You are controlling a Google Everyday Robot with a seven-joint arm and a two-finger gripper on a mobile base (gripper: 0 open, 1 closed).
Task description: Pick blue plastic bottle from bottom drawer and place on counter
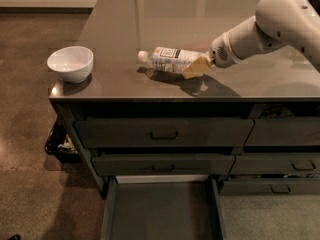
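The blue plastic bottle (170, 59) is on its side at the counter (150, 14), white cap pointing left, near the front middle. My gripper (196, 66) comes in from the right on the white arm and is opening at the bottle's base end, with a tan finger (195, 68) in front of it. I cannot tell whether the bottle rests on the counter or hangs just above it. The bottom drawer (162, 209) of the left stack is pulled out below, and its flat grey interior shows nothing in it.
A white bowl (70, 63) stands at the counter's front left corner. Two shut handled drawers (164, 132) sit above the open one, with narrower drawers (280, 164) to the right. A black bin (57, 141) sits on the floor left of the cabinet.
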